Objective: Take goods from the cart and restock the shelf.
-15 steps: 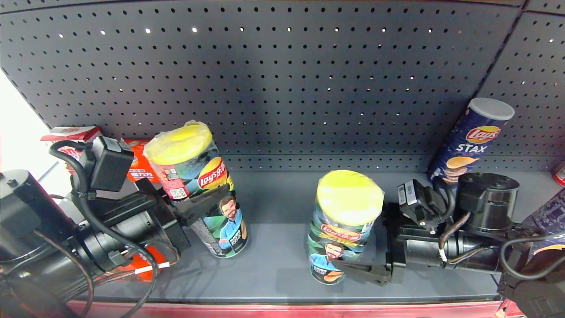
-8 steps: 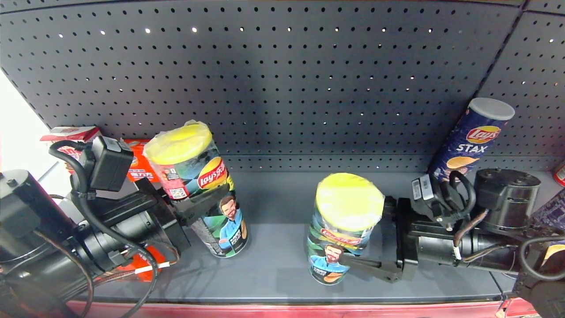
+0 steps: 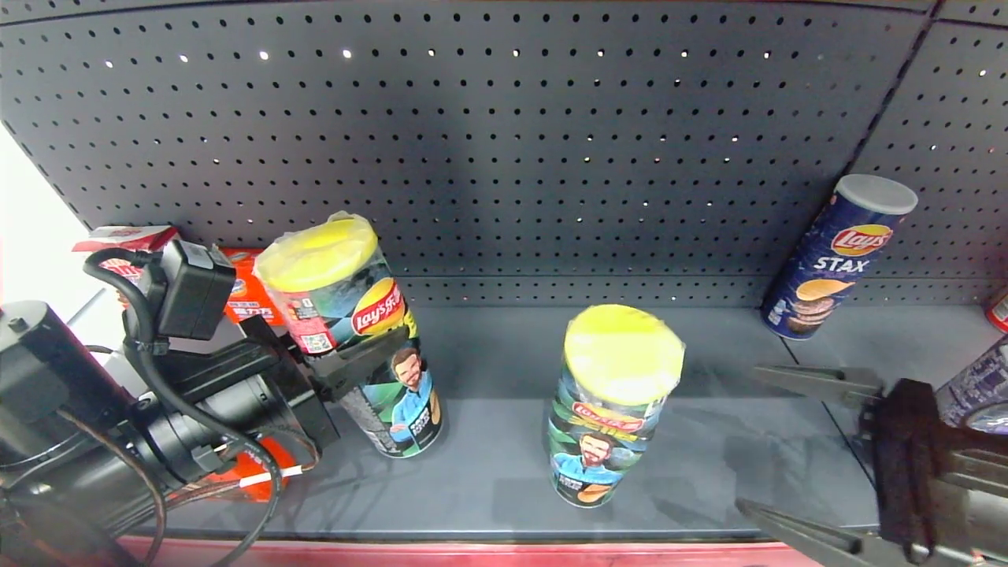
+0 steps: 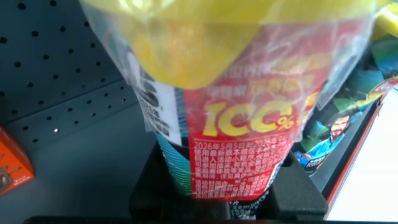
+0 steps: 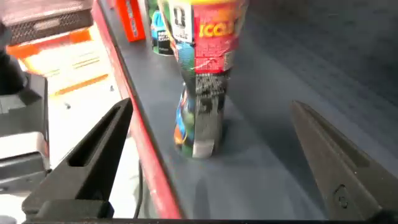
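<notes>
Yellow-lidded chip can (image 3: 335,295) clamped in left gripper (image 3: 370,366), matching can (image 3: 606,417) standing free on shelf (image 3: 488,472), right gripper (image 3: 748,439) wide open, empty, nearby, blue can (image 3: 835,260) standing in front of pegboard (image 3: 504,157).

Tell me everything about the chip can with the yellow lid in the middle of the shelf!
The middle chip can is a tall round tube with a flat yellow lid under crinkly clear wrap. Its colourful label shows a person in blue. It stands upright on the grey shelf, near its front edge. Only the shelf touches it: the right gripper is open, off to its right.
</notes>
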Robot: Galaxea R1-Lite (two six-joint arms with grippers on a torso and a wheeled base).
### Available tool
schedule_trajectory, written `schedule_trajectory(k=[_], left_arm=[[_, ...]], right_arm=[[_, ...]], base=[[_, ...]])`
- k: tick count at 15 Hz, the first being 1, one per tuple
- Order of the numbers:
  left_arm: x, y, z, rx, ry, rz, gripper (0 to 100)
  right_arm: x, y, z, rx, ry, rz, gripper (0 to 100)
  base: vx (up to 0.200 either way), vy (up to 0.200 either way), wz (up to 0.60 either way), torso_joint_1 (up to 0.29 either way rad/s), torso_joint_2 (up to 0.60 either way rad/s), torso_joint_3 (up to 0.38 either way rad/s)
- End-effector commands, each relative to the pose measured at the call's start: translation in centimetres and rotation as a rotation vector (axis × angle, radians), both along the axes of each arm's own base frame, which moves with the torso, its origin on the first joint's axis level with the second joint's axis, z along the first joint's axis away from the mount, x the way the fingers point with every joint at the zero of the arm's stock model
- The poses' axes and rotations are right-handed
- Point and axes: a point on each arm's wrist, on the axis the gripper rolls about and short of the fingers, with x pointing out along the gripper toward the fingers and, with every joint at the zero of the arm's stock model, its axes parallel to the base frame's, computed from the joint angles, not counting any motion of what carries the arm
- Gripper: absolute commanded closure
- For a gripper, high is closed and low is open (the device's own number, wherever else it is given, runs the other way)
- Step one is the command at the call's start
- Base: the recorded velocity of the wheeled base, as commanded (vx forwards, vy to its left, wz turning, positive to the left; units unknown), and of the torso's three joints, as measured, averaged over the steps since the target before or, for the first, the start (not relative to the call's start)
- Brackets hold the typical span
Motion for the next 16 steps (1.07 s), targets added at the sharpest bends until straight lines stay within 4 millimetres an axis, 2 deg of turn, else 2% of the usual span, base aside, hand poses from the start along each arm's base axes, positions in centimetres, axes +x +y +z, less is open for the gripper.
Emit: schedule_trajectory(k=[1,2,3,4,7,9,13,16], left_arm=[[0.1,-0.1,0.1,-0.002,-0.004,-0.001,100],[0.1,-0.1,0.2,-0.002,-0.005,-0.001,100],[0.1,-0.1,0.2,-0.003,-0.007,-0.003,100],[0.1,-0.1,0.2,-0.003,-0.007,-0.003,100],[0.1,-0.1,0.2,-0.003,-0.007,-0.006,100],[0.0,-0.2,0.2,-0.003,-0.008,-0.011,100],[0.0,-0.2,0.2,-0.002,-0.009,-0.012,100],[0.1,-0.2,0.2,0.002,-0.007,-0.012,100]], right_arm=[[-8.1,-4.7,-1.0,0.047,-0.019,-0.134,0],[-9.0,-5.2,-1.7,0.040,0.006,-0.154,0],[-11.3,-6.6,-3.3,0.061,0.075,-0.195,0],[-12.5,-7.3,-4.1,0.074,0.098,-0.229,0],[-14.1,-8.3,-6.4,0.060,0.130,-0.345,0],[-14.4,-8.4,-8.2,0.039,0.166,-0.510,0],[-14.6,-8.2,-10.4,0.022,0.217,-0.737,0],[-14.7,-8.0,-10.4,0.050,0.200,-0.905,0]], base=[[0.000,0.000,0.00,0.000,0.00,0.000],[0.000,0.000,0.00,0.000,0.00,0.000],[0.000,0.000,0.00,0.000,0.00,0.000],[0.000,0.000,0.00,0.000,0.00,0.000],[0.000,0.000,0.00,0.000,0.00,0.000],[0.000,0.000,0.00,0.000,0.00,0.000],[0.000,0.000,0.00,0.000,0.00,0.000],[0.000,0.000,0.00,0.000,0.00,0.000]])
